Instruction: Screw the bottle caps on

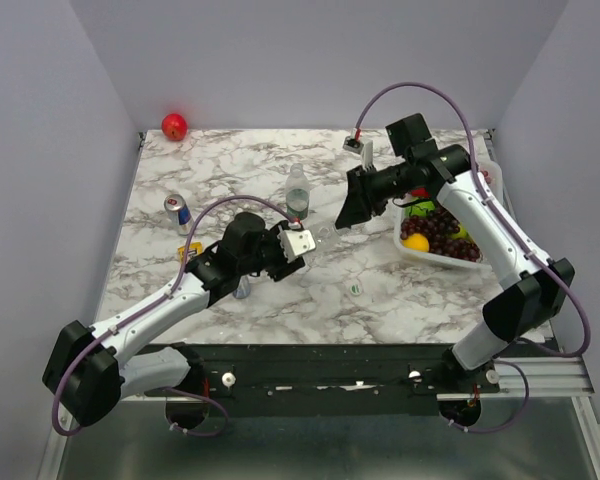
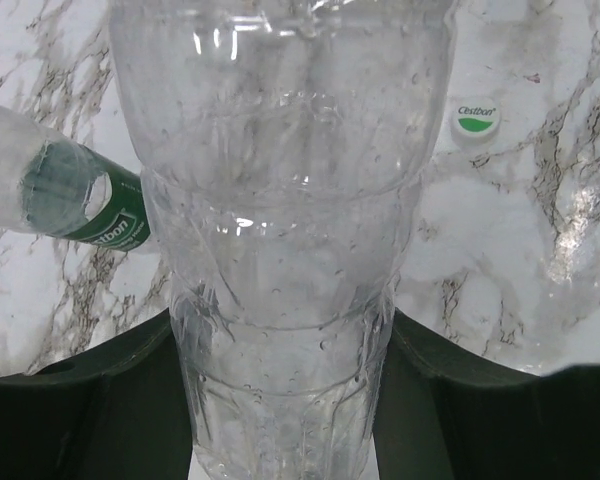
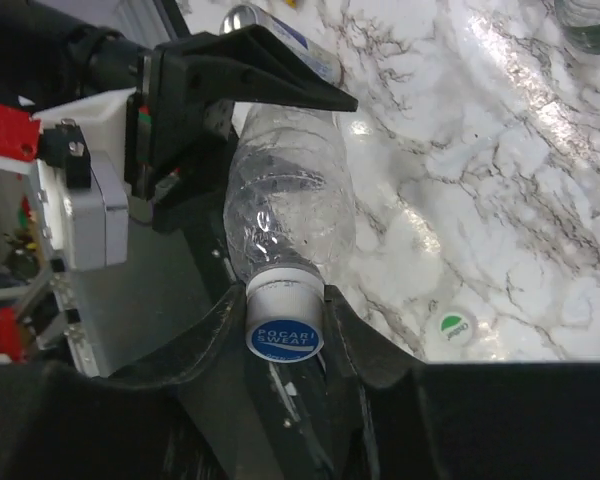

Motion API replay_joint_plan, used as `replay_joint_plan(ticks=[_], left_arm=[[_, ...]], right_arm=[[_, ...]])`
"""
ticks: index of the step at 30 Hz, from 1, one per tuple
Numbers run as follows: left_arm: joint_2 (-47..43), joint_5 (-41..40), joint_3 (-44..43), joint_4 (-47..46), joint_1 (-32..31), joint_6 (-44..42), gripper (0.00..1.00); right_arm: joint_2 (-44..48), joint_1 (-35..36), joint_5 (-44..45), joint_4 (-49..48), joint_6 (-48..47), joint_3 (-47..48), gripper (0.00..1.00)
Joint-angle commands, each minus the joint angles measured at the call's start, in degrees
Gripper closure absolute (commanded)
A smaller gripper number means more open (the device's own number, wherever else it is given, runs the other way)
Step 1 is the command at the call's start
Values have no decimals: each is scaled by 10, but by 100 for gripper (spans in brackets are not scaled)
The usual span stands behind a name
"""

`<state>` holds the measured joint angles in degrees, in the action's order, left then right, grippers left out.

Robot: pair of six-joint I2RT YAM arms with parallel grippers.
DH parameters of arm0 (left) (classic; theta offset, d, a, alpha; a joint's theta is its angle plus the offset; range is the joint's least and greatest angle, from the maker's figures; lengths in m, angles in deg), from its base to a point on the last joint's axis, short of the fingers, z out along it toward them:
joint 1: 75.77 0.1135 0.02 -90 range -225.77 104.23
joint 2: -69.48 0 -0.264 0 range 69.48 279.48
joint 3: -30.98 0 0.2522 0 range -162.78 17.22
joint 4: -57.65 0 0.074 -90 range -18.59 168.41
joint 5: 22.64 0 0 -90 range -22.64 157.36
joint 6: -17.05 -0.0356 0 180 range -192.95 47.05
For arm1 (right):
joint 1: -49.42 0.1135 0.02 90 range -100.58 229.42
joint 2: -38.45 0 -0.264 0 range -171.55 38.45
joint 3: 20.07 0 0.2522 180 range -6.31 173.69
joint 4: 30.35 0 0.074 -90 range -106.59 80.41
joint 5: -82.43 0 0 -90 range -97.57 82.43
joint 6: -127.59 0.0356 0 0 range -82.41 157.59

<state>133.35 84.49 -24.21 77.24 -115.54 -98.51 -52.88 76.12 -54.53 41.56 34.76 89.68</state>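
The blue-and-white cap (image 3: 284, 338) sits on the neck of the plain bottle (image 3: 290, 200), and your right hand (image 3: 285, 345) is opening around it, a finger to each side. Your left hand (image 2: 280, 410) is grasping that same bottle around its body, holding it tipped over above the middle of the worktop (image 1: 230, 160), neck pointing towards 2 o'clock in the top view.

The green-marked cap (image 1: 356, 288) lies flat on the marble at about 5 o'clock from the bottle, apart from both hands. The green-labelled bottle (image 1: 297, 195) stands upright just past your left hand at 12 o'clock; you cannot tell whether it touches the plain one.

Further out, a drink can (image 1: 177, 211) stands at 9 o'clock, a fruit tub (image 1: 405, 245) with grapes sits at 3 o'clock under your right arm, and a round red object (image 1: 174, 126) rests at the far 11 o'clock corner.
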Motion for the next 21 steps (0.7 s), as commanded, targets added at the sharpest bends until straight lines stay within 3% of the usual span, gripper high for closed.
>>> replay_joint_plan(ticks=[1, 2, 5, 6, 12, 16, 21], left_arm=[[0, 51, -29, -22, -3, 32, 100], [1, 71, -29, 9, -4, 28, 100], [-1, 140, -25, 58, -3, 12, 100], [-2, 154, -24, 66, -3, 6, 100], [-1, 188, -43, 102, -3, -33, 100], [12, 182, -59, 96, -3, -47, 100], [20, 179, -69, 91, -3, -48, 100]], right_arm=[[-13, -10, -96, -15, 34, 102, 41], [-11, -19, -92, -5, -6, 122, 38], [13, -31, -87, 77, -247, 157, 33], [47, -31, -87, 86, -351, 140, 30], [156, -4, -17, 125, -595, -24, 26], [206, 31, 22, 81, -614, -96, 26], [208, 73, 47, 73, -642, -113, 26]])
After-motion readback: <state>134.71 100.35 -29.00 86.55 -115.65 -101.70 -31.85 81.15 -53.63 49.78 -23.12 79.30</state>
